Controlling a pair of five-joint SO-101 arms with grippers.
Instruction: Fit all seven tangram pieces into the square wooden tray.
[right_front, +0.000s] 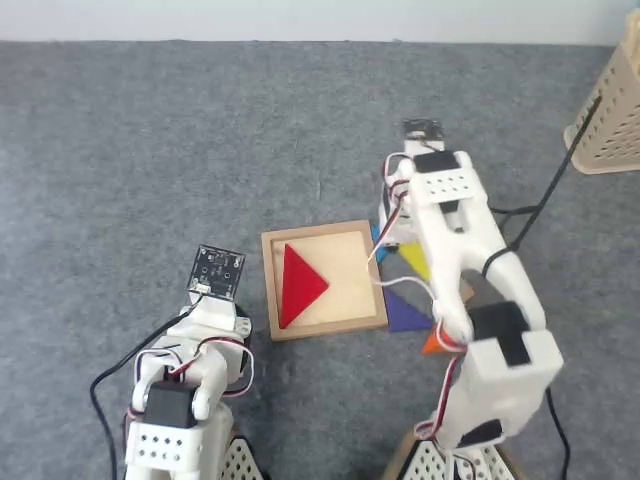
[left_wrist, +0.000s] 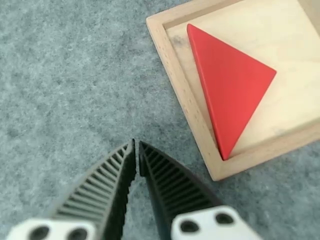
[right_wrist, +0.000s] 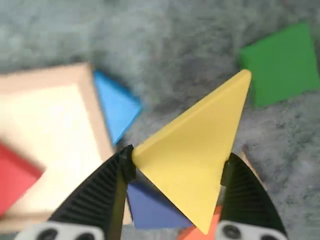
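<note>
While our left gripper (left_wrist: 136, 145) hangs left of the square wooden tray (left_wrist: 172, 75), ribbed fingers (left_wrist: 110, 185) pressed together over fuzzy grey carpet (left_wrist: 60, 75), a smooth red triangle (left_wrist: 230, 82) lies inside the tray. Right of the tray, our right gripper (right_wrist: 179, 156) clamps a yellow triangle (right_wrist: 192, 165); a blue piece (right_wrist: 116, 102) sits just beside the tray, a green square (right_wrist: 280, 62) farther off

left end effector (left_wrist: 136, 145) tips apparently touching, above carpet | red triangle (left_wrist: 227, 85) flat in wooden tray (left_wrist: 172, 70)

The grey carpeted table (right_front: 150, 150) before me carries a square wooden tray (right_front: 270, 288), with a light-blue triangular piece (right_wrist: 116, 106) just beside it and a green square piece (right_wrist: 281, 64) nearby.
</note>
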